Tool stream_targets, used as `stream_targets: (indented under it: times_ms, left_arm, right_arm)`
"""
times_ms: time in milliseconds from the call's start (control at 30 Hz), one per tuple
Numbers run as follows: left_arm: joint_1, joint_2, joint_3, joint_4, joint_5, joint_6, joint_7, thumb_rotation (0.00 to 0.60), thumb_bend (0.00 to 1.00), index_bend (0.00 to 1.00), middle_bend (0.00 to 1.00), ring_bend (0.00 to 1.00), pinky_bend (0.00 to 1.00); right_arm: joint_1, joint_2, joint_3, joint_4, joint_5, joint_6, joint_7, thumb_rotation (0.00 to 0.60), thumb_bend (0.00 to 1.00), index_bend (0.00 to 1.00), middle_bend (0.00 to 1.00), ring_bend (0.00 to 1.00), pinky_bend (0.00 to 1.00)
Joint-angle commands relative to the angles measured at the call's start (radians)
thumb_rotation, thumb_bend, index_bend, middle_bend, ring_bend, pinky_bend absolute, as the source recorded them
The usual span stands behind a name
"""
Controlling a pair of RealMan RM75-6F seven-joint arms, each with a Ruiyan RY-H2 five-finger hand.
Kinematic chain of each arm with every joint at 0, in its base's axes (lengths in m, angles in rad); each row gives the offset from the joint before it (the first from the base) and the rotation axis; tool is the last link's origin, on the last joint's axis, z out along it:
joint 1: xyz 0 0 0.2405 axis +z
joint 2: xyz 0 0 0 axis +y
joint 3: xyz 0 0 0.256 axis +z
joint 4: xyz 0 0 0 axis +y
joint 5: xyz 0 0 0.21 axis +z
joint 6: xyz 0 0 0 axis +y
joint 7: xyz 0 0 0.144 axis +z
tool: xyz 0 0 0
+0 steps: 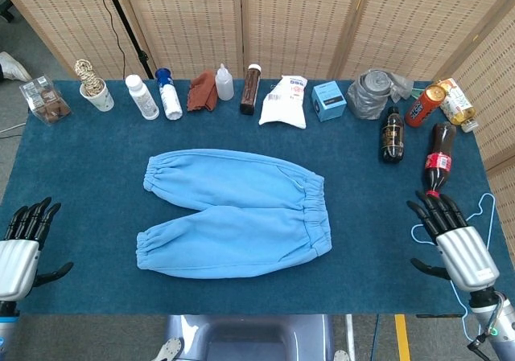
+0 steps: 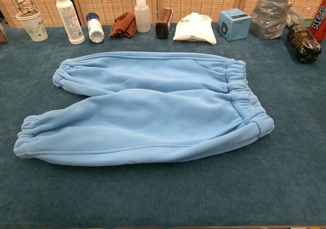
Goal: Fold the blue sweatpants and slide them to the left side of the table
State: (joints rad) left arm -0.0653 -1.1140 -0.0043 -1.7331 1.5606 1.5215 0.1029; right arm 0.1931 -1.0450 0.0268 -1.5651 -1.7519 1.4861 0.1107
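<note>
The blue sweatpants [image 1: 233, 215] lie flat and spread out in the middle of the dark blue table [image 1: 96, 160], waistband to the right, both leg cuffs to the left. In the chest view the sweatpants [image 2: 147, 109] fill the centre. My left hand [image 1: 22, 248] hovers at the table's front left corner, fingers spread, holding nothing. At the front right edge my right hand [image 1: 451, 236] is also spread and empty, well right of the waistband. Neither hand appears in the chest view.
A light blue hanger [image 1: 475, 216] lies under and beside my right hand. Along the back edge stand a cup [image 1: 96, 94], white bottles [image 1: 142, 97], a brown cloth [image 1: 201, 92], a white bag [image 1: 286, 102], a blue box [image 1: 328, 100] and cola bottles [image 1: 438, 156].
</note>
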Motion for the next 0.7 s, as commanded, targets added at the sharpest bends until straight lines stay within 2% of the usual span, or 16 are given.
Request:
stream_targets:
  times_ms: [33, 133, 300, 500, 700]
  left_arm:
    - [0.001, 0.002, 0.001, -0.002, 0.002, 0.001, -0.002, 0.600, 0.00, 0.00, 0.00, 0.00, 0.00]
    - [0.002, 0.004, 0.001, -0.005, 0.001, 0.002, -0.007, 0.600, 0.00, 0.00, 0.00, 0.00, 0.00]
    - [0.003, 0.010, -0.003, -0.005, -0.007, 0.000, -0.023, 0.600, 0.00, 0.00, 0.00, 0.00, 0.00]
    - [-0.001, 0.018, -0.005, -0.002, -0.014, -0.009, -0.041, 0.600, 0.00, 0.00, 0.00, 0.00, 0.00]
    - [-0.005, 0.021, -0.009, 0.000, -0.025, -0.019, -0.050, 0.600, 0.00, 0.00, 0.00, 0.00, 0.00]
  right_arm:
    - [0.035, -0.052, -0.011, 0.040, -0.059, -0.004, 0.022, 0.600, 0.00, 0.12, 0.10, 0.05, 0.17]
    - [0.074, -0.097, -0.016, 0.092, -0.112, -0.015, 0.048, 0.600, 0.00, 0.14, 0.11, 0.07, 0.22]
    - [0.136, -0.160, -0.017, 0.153, -0.166, -0.059, 0.021, 0.600, 0.00, 0.14, 0.11, 0.07, 0.20]
    - [0.208, -0.229, -0.024, 0.173, -0.186, -0.171, -0.047, 0.600, 0.00, 0.15, 0.10, 0.02, 0.14]
    - [0.264, -0.288, -0.029, 0.171, -0.198, -0.252, -0.115, 0.600, 0.00, 0.17, 0.09, 0.01, 0.14]
